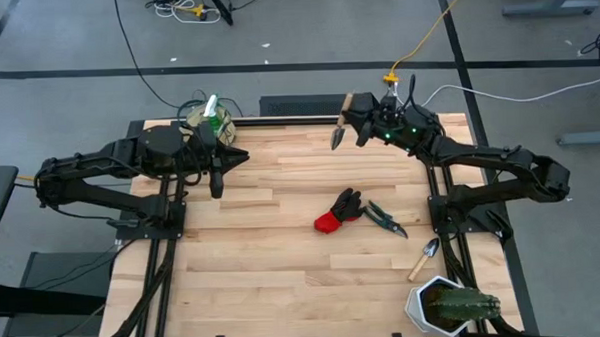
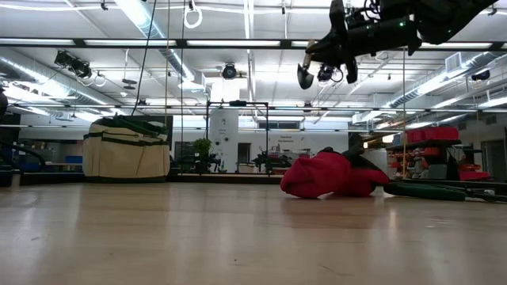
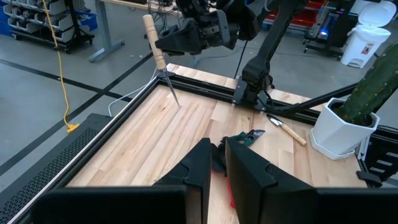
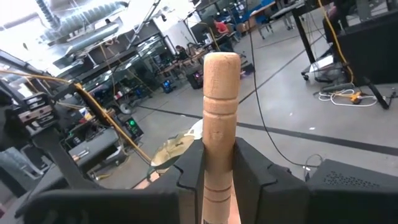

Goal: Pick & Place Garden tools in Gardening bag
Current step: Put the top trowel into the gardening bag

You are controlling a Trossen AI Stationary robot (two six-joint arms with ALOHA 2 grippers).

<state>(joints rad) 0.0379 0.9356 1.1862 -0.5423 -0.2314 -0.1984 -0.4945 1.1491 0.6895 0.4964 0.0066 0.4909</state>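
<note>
Wood fills the right wrist view: the handle of a trowel (image 4: 221,124) stands pinched between the right gripper's (image 4: 217,165) fingers, its metal blade out of view. From above, that trowel (image 1: 341,127) hangs over the far edge of the bench (image 1: 283,259), handle gripped and blade pointing down and out, well clear of the boards. Held by the handle like this, the blade leads, which looks suited to dropping it tip-first into the bag.

That bag (image 1: 206,122) sits at the far left corner of the bench, a tan fabric tub with green trim, and a green spray bottle (image 1: 213,105) pokes up from it, so at least one tool seems already stowed. In the low view the bag (image 2: 127,149) stands upright with its mouth open to the top, well apart from the raised trowel (image 2: 305,73).

The left gripper (image 1: 216,181) hovers just beside the bag, pointing toward the middle of the bench; its fingers (image 3: 199,168) are drawn in to a narrow slit with nothing between them. It appears to be waiting out of the carrying path.

Still on the bench are the red-and-black glove (image 1: 338,211), the pruning shears (image 1: 384,218) just beside it, and a second trowel (image 1: 424,258) nearer the white pot with a cactus (image 1: 447,305) at the near right corner.
</note>
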